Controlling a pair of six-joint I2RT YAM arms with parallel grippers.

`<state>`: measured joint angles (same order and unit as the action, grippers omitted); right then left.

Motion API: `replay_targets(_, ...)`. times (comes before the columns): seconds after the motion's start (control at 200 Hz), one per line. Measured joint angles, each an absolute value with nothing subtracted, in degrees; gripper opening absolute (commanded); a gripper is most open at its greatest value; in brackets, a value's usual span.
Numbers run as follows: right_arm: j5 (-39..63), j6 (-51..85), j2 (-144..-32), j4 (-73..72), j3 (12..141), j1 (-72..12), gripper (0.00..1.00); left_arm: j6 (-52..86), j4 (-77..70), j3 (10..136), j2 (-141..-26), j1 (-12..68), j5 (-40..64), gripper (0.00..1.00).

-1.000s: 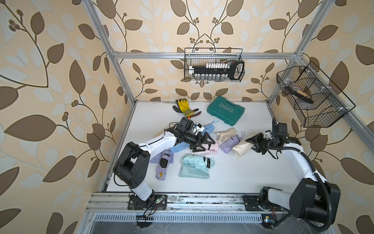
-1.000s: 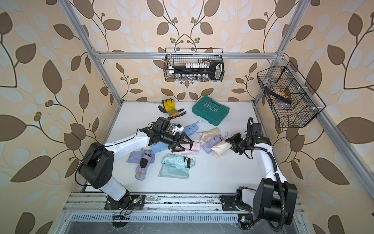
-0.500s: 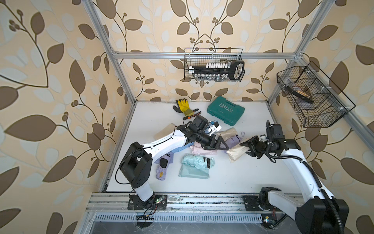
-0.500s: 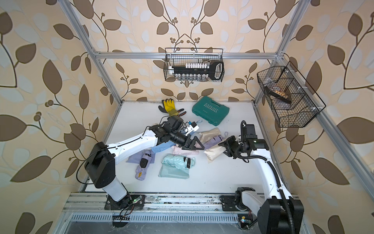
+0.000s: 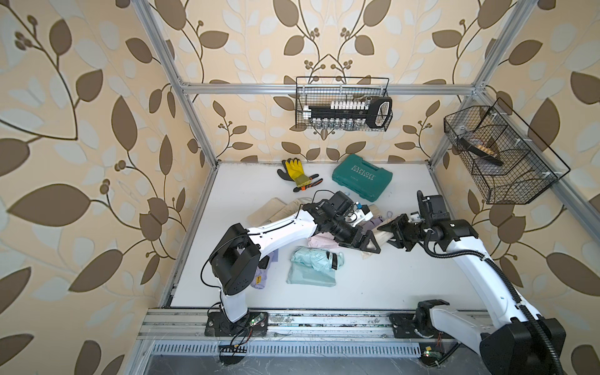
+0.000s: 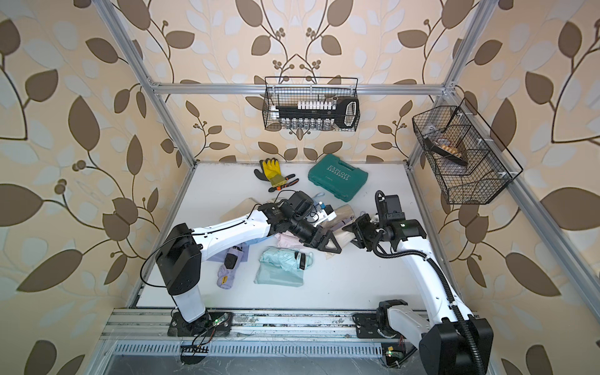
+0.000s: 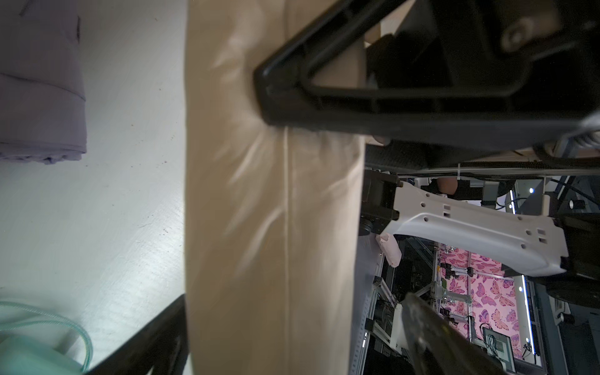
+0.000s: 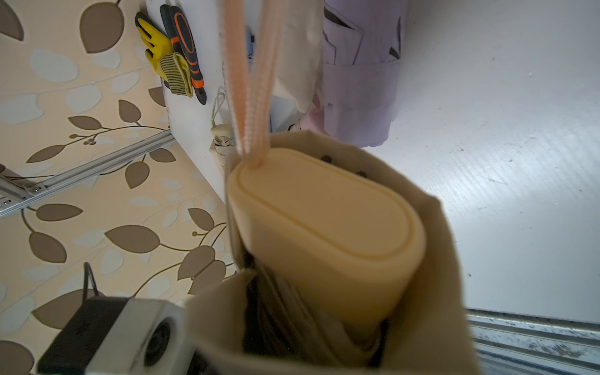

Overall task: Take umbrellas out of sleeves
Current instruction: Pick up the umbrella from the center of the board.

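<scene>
The right gripper [image 5: 388, 233] is clamped on the mouth end of the beige sleeve [image 7: 324, 259] and seems to hold it clear of the table [image 5: 373, 285], so its length reaches toward the other arm. The beige umbrella [image 8: 324, 220] sits inside, with its handle and strap [image 8: 253, 81] showing at the opening. The left gripper [image 7: 302, 321] is spread wide with the sleeve between its jaws, apparently placed to pinch the far part so the arms can pull apart

White table [image 5: 373, 285], pretty cluttered: gloves [image 5: 293, 169] and green case [image 5: 362, 177] along the far edge, mint sleeve [image 5: 308, 276] in the middle, lilac umbrella [image 6: 227, 271] just left of it.
</scene>
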<state>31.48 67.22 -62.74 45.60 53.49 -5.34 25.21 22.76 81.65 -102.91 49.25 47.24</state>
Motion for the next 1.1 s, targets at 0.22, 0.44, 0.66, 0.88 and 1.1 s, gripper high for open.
replay_targets(0.22, 30.5, 68.3, -63.8, 44.4, 54.3, -7.7, 0.36, 24.0, 26.1, 83.9, -105.0, 49.5, 45.8, 0.51)
replay_targets(0.44, 30.2, 68.6, -63.8, 43.3, 54.3, -7.9, 0.48, 23.9, 27.9, 85.4, -106.5, 48.8, 46.2, 0.28)
replay_targets(0.66, 31.7, 63.2, -63.8, 42.7, 55.9, -6.3, 0.63, 21.2, 30.0, 84.9, -106.5, 45.5, 50.0, 0.22)
replay_targets(0.88, 39.6, 49.1, -64.3, 44.2, 63.2, 2.8, 0.64, 16.3, 33.4, 79.4, -106.4, 36.8, 61.7, 0.21)
replay_targets(1.1, 47.4, 39.5, -64.8, 49.8, 63.7, 6.4, 0.57, 11.9, 35.4, 77.3, -105.1, 34.5, 70.0, 0.2)
